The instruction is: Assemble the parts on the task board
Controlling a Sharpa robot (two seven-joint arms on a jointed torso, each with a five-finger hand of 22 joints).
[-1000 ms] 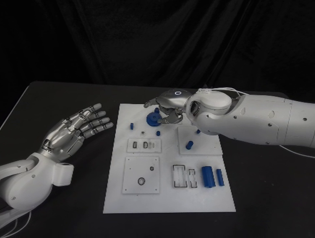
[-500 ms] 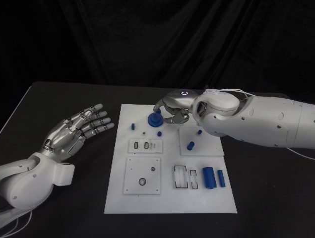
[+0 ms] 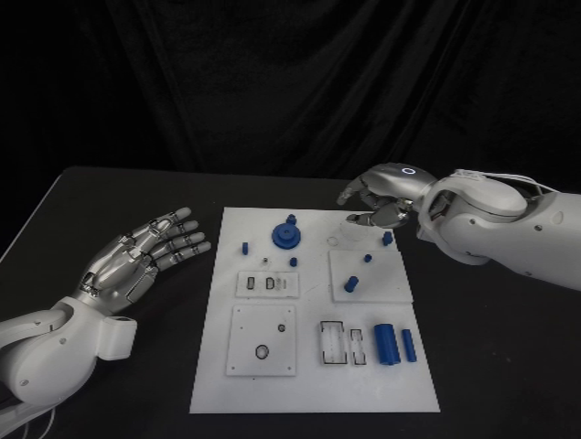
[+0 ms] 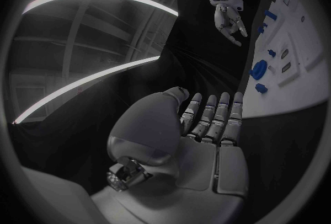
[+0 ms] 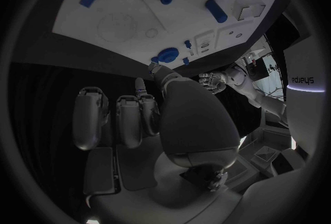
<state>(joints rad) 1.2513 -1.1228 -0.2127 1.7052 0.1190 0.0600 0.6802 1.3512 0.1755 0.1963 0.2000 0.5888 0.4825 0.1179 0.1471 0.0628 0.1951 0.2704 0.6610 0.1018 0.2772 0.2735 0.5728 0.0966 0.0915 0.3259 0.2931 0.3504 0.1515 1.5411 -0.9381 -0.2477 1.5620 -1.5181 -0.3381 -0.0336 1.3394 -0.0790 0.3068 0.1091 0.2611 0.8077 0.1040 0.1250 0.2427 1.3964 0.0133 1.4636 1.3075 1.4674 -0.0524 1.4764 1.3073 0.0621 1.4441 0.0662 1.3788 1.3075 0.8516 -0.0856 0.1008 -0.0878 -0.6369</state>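
Observation:
The white task board (image 3: 319,366) lies in the middle of the table. A round blue part (image 3: 287,236) stands near its far edge, with small blue pieces (image 3: 351,284) scattered around it. Two blue cylinders (image 3: 384,343) lie at the near right. My right hand (image 3: 380,198) hovers over the board's far right corner with its fingers loosely bent and nothing in them. It is apart from the round part (image 5: 167,54). To the left of the board, my left hand (image 3: 138,258) is held flat with spread fingers, empty.
The board has recessed white plates: one with slots (image 3: 265,284), one with a ring hole (image 3: 263,340), and a frame with rectangular openings (image 3: 341,342). Black table (image 3: 501,347) lies bare on both sides of the board, with a dark curtain behind.
My right hand has drawn away from the round blue part to the right, leaving it standing on the board. The camera has shifted a little. My left hand stays flat.

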